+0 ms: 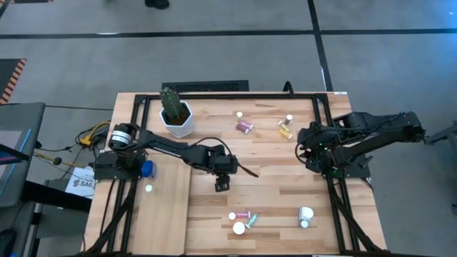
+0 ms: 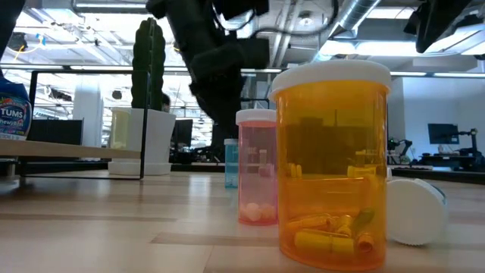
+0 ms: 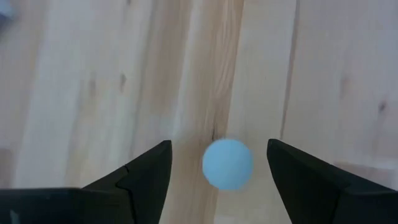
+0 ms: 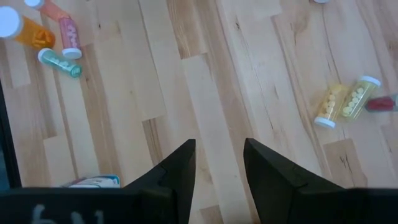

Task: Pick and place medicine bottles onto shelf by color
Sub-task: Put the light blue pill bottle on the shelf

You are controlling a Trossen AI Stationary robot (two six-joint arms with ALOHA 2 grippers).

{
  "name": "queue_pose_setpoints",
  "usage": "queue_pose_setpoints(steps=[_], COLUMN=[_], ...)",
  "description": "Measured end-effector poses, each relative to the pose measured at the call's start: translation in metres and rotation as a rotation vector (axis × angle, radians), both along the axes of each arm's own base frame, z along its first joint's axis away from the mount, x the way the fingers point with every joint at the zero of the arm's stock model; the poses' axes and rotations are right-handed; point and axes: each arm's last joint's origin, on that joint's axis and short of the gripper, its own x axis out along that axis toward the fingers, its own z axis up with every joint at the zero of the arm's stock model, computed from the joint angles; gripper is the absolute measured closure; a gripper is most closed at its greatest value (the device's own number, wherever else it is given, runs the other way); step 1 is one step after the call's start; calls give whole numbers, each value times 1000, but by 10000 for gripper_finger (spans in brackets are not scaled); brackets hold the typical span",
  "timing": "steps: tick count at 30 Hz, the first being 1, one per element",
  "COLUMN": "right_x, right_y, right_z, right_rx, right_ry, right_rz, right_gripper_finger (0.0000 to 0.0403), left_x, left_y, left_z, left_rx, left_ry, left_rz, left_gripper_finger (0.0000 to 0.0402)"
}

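Observation:
A small bottle with a pale round cap stands upright on the table; the low view shows its blue body. My left gripper hangs over it at mid-table, pointing down, open, one finger on either side of the cap and clear of it. My right gripper waits open and raised at the table's right side, with nothing between its fingers. The pale shelf board lies at the near left, with a blue bottle and a white-capped one on it.
Pink and yellow bottles lie at the back. Near the front edge stand pink and amber bottles, with a green one lying by them and a white one to the right. A white cactus pot stands far left.

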Motion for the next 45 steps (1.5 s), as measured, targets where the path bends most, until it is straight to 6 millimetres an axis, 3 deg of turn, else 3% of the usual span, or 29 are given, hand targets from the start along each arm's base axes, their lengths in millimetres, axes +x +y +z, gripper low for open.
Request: queue_pose_setpoints(steps=[6, 23, 35, 45], right_x=[0, 0, 0, 0], right_y=[0, 0, 0, 0], right_z=[0, 0, 0, 0], right_rx=[0, 1, 0, 0], right_ry=[-1, -3, -2, -2], right_rz=[0, -1, -1, 0], right_gripper_finger=[244, 248, 249, 251], left_x=[3, 9, 4, 4], left_y=[-1, -1, -1, -2], left_z=[-18, -3, -4, -4], left_rx=[-2, -6, -34, -63], left_ry=[57, 30, 92, 91], left_rz=[6, -2, -15, 17], left_gripper_finger=[152, 155, 264, 313])
